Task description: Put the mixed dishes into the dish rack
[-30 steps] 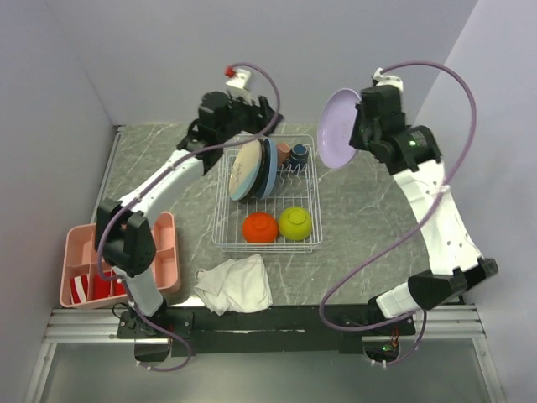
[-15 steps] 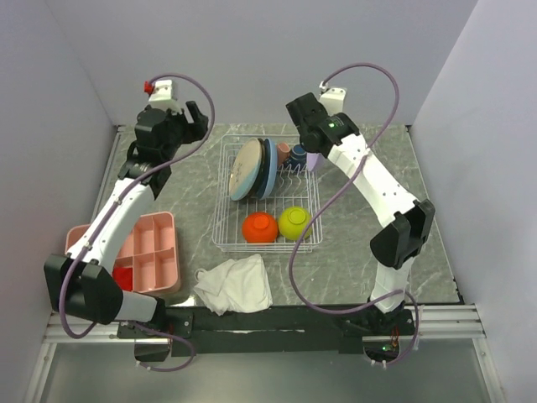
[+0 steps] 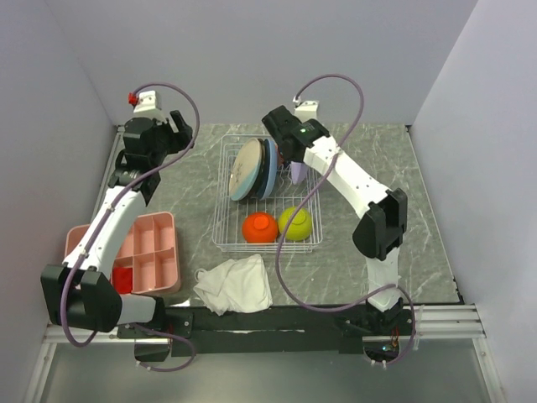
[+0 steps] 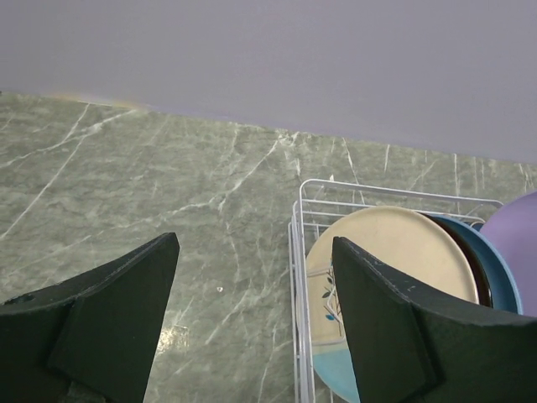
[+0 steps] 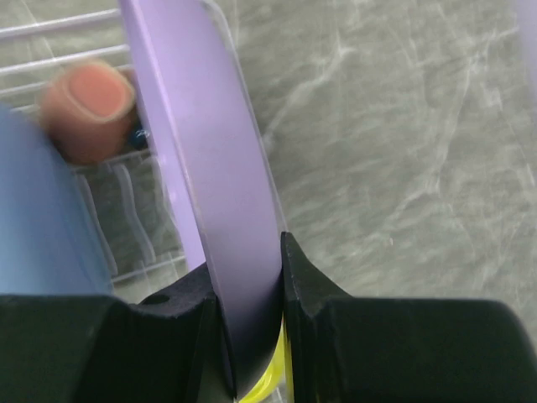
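Lavender plate [image 5: 214, 168] stands edge-on; plain pale purple, smooth rim.

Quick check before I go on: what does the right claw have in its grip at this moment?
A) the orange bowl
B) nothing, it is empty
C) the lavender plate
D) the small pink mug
C: in the right wrist view the lavender plate stands edge-on, pinched between the two fingers of the right claw.
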Controlling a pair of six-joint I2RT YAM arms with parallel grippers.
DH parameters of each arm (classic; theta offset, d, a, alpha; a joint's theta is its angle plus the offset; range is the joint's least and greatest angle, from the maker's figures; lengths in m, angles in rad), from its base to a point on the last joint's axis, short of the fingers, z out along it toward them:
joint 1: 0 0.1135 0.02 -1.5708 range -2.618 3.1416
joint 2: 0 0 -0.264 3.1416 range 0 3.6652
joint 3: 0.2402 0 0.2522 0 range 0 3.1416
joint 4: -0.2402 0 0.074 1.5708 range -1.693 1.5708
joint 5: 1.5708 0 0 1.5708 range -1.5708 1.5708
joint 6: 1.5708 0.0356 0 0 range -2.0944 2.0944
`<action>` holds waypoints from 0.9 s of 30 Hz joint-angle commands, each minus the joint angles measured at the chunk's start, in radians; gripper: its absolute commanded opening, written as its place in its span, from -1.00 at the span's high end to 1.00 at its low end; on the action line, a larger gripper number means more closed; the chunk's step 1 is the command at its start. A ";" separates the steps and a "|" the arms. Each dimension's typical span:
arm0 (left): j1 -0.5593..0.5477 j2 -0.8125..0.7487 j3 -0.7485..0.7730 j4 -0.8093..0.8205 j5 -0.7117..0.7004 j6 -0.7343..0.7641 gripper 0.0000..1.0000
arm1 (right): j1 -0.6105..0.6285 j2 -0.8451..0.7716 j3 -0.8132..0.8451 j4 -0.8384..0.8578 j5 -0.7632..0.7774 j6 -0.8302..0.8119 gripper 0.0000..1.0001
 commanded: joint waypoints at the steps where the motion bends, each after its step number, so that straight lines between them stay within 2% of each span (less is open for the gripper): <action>1: 0.013 -0.045 -0.009 0.011 0.024 -0.012 -0.60 | 0.020 0.024 0.015 -0.006 -0.027 0.020 1.00; 11: 0.027 -0.045 -0.021 0.013 0.037 -0.021 -0.60 | 0.035 0.073 -0.012 -0.020 -0.054 0.011 1.00; 16: 0.029 -0.051 -0.032 0.013 0.048 -0.032 -0.60 | 0.068 0.030 -0.119 -0.011 -0.015 -0.053 1.00; 19: 0.030 -0.054 -0.043 0.024 0.053 -0.032 -0.60 | 0.084 -0.025 -0.149 -0.005 0.049 -0.041 1.00; 23: 0.030 -0.061 -0.064 0.036 0.059 -0.041 -0.60 | 0.091 -0.046 -0.057 -0.029 0.113 -0.020 1.00; 27: 0.032 -0.062 -0.079 0.044 0.067 -0.058 -0.59 | 0.086 -0.080 -0.055 -0.013 0.210 -0.021 1.00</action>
